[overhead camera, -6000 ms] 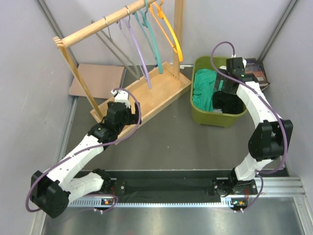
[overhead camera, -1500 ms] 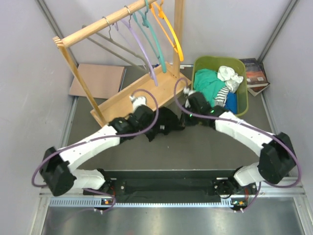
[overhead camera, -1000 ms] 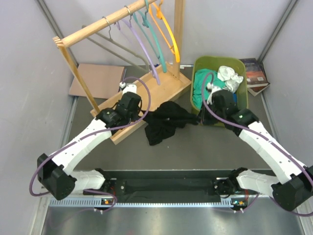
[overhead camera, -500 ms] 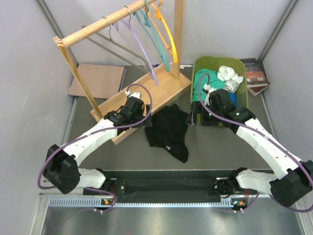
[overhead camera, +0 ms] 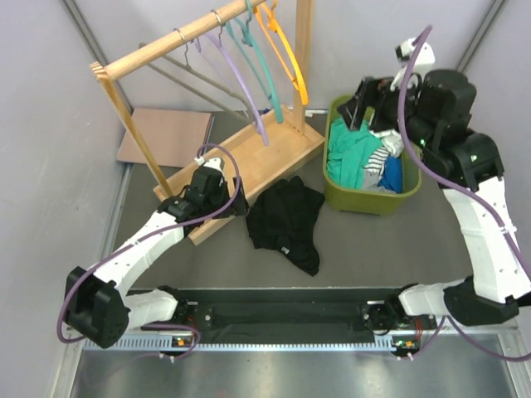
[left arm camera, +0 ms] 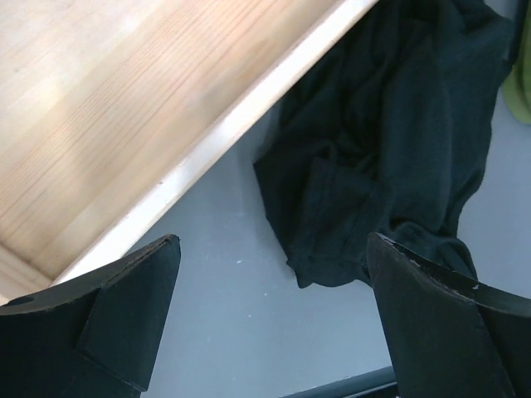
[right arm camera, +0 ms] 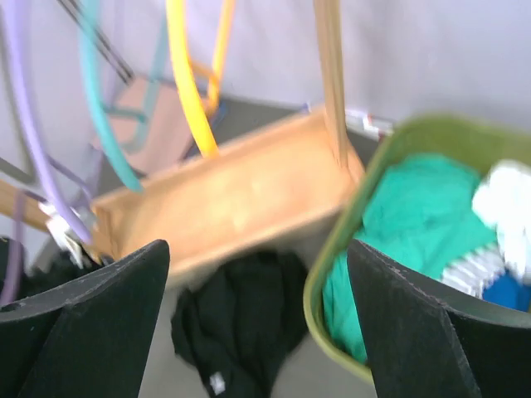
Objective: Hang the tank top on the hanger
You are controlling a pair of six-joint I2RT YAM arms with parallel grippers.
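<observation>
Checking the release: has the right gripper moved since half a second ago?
Yes. The right gripper went from the green bin's near-left corner to over its far-left corner.

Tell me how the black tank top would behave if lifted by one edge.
Probably floppy: the tank top lies crumpled in soft folds, so it would likely sag. It looks thin, so probably light and easily dragged when pushed.

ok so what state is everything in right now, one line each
tank top, crumpled on the table, held by neither gripper
hanger, hanging on the rail, bare
left gripper, open, low beside the tank top
right gripper, open, raised by the bin
bin, holding green, white and blue clothes
teal hanger, hanging on the rail, bare
lilac hanger, hanging on the rail, bare
</observation>
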